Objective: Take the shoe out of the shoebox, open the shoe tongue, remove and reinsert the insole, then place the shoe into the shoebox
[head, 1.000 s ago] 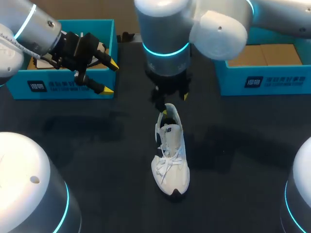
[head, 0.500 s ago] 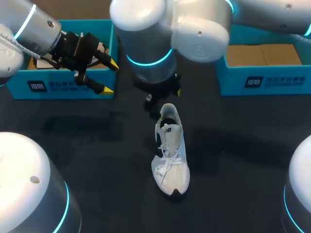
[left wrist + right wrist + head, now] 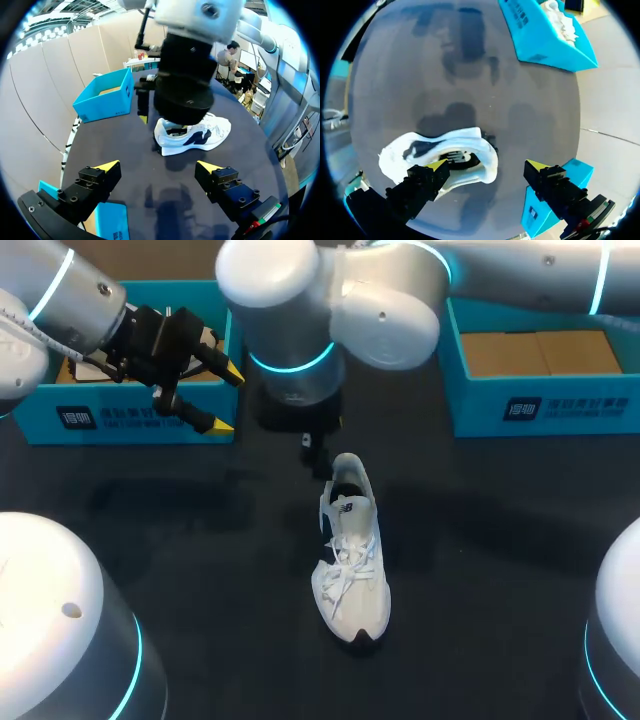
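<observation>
Right arm (image 3: 290,300) shifted left, shoe (image 3: 350,550) on table (image 3: 480,540), white paper (image 3: 559,17) in one shoebox (image 3: 540,45)

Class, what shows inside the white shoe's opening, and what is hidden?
Inside the shoe, a dark lining shows at the heel end. Farther forward the laces cover the inside, so what lies there cannot be seen.

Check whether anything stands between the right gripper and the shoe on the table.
Nothing visible does. The right gripper hangs open over the heel end of the shoe, one finger above the collar opening and the other above bare table beside it, with no object in the gap.
</observation>
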Controlling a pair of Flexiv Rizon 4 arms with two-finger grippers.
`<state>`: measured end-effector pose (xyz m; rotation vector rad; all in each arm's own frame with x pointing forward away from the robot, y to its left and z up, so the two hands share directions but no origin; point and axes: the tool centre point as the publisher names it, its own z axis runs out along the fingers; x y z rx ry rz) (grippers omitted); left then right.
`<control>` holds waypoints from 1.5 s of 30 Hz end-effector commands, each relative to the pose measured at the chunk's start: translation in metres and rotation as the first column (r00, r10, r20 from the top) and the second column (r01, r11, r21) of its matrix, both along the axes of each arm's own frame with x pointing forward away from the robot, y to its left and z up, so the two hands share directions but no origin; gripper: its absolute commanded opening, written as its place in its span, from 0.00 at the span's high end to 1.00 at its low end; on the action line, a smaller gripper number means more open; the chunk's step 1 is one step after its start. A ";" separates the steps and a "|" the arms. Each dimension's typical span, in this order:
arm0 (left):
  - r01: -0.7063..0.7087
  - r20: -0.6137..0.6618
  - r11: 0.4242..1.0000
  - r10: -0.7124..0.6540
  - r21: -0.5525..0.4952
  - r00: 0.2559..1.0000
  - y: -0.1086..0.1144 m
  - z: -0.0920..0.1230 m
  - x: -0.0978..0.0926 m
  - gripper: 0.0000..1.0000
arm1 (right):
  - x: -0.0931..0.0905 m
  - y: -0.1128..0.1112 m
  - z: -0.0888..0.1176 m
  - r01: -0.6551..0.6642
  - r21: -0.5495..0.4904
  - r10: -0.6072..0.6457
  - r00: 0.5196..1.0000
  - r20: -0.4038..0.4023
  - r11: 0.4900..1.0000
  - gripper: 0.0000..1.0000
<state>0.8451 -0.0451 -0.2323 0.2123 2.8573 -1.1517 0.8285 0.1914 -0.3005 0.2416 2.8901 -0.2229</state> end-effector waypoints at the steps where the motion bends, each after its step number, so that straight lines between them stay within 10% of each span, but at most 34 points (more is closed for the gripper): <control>1: 0.000 0.001 1.000 0.000 0.002 1.000 0.000 0.000 -0.001 0.00 | 0.011 -0.013 -0.015 -0.026 0.024 0.026 1.000 -0.015 0.999 0.00; 16: 0.000 0.001 1.000 0.000 0.002 1.000 0.000 0.000 -0.001 0.00 | 0.024 -0.026 -0.056 -0.037 0.059 0.041 0.996 -0.077 0.998 0.00; 25: 0.000 0.001 1.000 0.000 0.002 1.000 0.000 0.000 -0.001 0.00 | 0.029 -0.025 -0.074 -0.050 0.055 0.055 0.993 -0.100 0.997 0.45; 36: 0.000 0.001 1.000 0.000 0.002 1.000 0.000 0.000 -0.001 0.00 | 0.024 -0.022 -0.086 -0.029 0.046 0.035 0.990 -0.136 0.999 0.56; 40: 0.000 0.001 1.000 0.000 0.002 1.000 0.000 0.000 -0.001 0.00 | 0.023 -0.022 -0.088 -0.018 0.039 0.023 0.990 -0.136 0.999 1.00; 45: 0.000 0.001 1.000 0.000 0.002 1.000 0.000 0.000 -0.001 0.00 | 0.021 -0.025 -0.083 0.016 0.028 -0.011 0.989 -0.147 0.999 1.00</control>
